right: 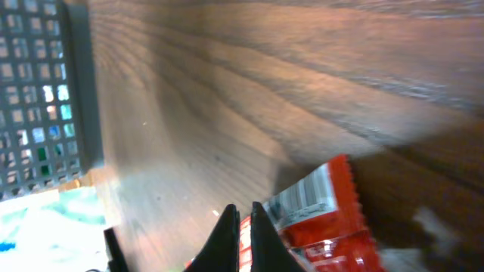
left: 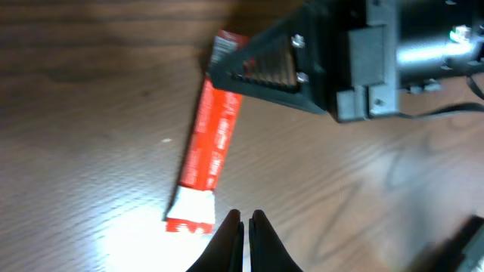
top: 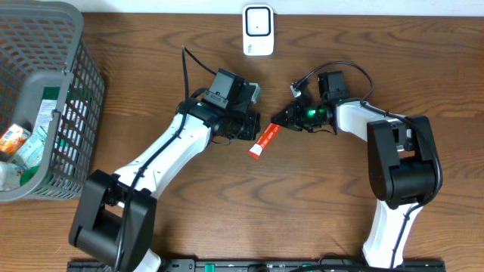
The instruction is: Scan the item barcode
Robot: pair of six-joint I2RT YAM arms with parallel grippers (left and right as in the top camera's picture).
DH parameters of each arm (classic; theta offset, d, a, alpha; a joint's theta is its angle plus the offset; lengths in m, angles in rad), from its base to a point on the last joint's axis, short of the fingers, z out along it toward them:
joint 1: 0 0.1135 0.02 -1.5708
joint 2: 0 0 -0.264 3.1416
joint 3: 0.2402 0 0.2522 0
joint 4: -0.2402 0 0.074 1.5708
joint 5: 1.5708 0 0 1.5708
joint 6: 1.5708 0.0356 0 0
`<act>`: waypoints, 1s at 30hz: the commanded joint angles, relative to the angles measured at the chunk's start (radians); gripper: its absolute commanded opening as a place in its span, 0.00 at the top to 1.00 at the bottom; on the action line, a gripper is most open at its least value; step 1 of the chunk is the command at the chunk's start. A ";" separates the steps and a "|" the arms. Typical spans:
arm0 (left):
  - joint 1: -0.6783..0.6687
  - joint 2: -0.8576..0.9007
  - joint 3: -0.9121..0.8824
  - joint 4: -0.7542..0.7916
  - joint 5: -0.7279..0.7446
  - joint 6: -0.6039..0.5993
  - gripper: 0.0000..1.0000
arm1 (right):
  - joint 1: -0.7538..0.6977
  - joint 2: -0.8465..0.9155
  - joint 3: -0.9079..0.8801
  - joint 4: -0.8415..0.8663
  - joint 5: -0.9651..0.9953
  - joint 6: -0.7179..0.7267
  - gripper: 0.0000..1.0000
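A red packet (top: 265,141) lies slanted on the wooden table between my two grippers. In the left wrist view the red packet (left: 212,136) runs up from a white-and-red lower end. My left gripper (left: 246,215) is shut and empty, just right of that end; overhead it (top: 254,132) sits beside the packet. My right gripper (top: 278,121) is shut, its tips (left: 215,75) over the packet's upper end. In the right wrist view the right gripper (right: 242,208) stands in front of the packet (right: 333,204), whose barcode faces the camera. A white scanner (top: 258,30) stands at the table's far edge.
A grey mesh basket (top: 45,98) holding several packaged items fills the left side, and its wall (right: 45,91) also shows in the right wrist view. Both arm bases stand at the near table edge.
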 commanded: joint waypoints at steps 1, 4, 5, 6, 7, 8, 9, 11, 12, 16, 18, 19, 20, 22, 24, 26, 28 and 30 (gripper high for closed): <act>-0.007 0.099 -0.011 -0.015 -0.076 -0.002 0.93 | -0.014 -0.038 -0.006 0.002 -0.063 -0.003 0.91; -0.019 0.178 -0.011 -0.005 -0.041 -0.002 0.93 | -0.016 -0.053 -0.006 -0.003 -0.084 -0.003 0.84; -0.023 0.201 -0.011 0.000 -0.026 -0.001 0.93 | -0.018 -0.056 -0.006 -0.011 -0.082 -0.003 0.84; -0.025 0.225 -0.011 0.006 -0.015 -0.002 0.93 | -0.022 -0.058 -0.006 -0.020 -0.082 -0.003 0.84; -0.027 0.241 -0.011 0.012 -0.007 -0.001 0.93 | -0.027 -0.058 -0.006 -0.026 -0.082 -0.003 0.84; -0.028 0.257 -0.011 0.019 -0.003 -0.001 0.93 | -0.035 -0.058 -0.006 -0.030 -0.082 -0.003 0.85; -0.028 0.269 -0.011 0.025 -0.001 -0.001 0.93 | -0.043 -0.058 -0.006 -0.037 -0.077 -0.003 0.86; -0.028 0.285 -0.011 0.029 -0.002 -0.001 0.93 | -0.060 -0.058 -0.006 -0.061 -0.054 -0.003 0.89; -0.028 0.288 -0.011 0.029 -0.002 -0.001 0.93 | -0.068 -0.058 -0.006 -0.078 -0.038 -0.004 0.90; -0.028 0.288 -0.011 0.029 -0.002 -0.001 0.93 | -0.087 -0.058 -0.006 -0.175 0.124 -0.023 0.94; -0.028 0.288 -0.011 0.029 -0.002 -0.001 0.93 | -0.084 -0.058 -0.006 -0.211 0.226 -0.026 0.96; -0.028 0.288 -0.011 0.029 -0.002 -0.001 0.93 | -0.081 -0.058 -0.006 -0.221 0.265 -0.026 0.97; -0.028 0.288 -0.011 0.029 -0.002 -0.001 0.93 | -0.078 -0.058 -0.008 -0.224 0.294 -0.026 0.98; -0.028 0.288 -0.011 0.029 -0.002 -0.001 0.93 | -0.068 -0.058 -0.008 -0.226 0.320 -0.026 0.99; -0.028 0.281 -0.010 0.029 -0.002 -0.001 0.93 | -0.062 -0.058 -0.008 -0.218 0.314 -0.026 0.99; -0.028 0.249 -0.007 0.028 -0.006 -0.001 0.93 | -0.063 -0.066 0.001 -0.214 0.277 -0.026 0.99; -0.028 0.204 -0.006 0.029 -0.030 -0.001 0.93 | -0.070 -0.083 0.011 -0.213 0.237 -0.026 0.99; -0.028 0.146 -0.006 0.029 -0.067 -0.001 0.93 | -0.076 -0.107 0.018 -0.202 0.202 -0.026 0.99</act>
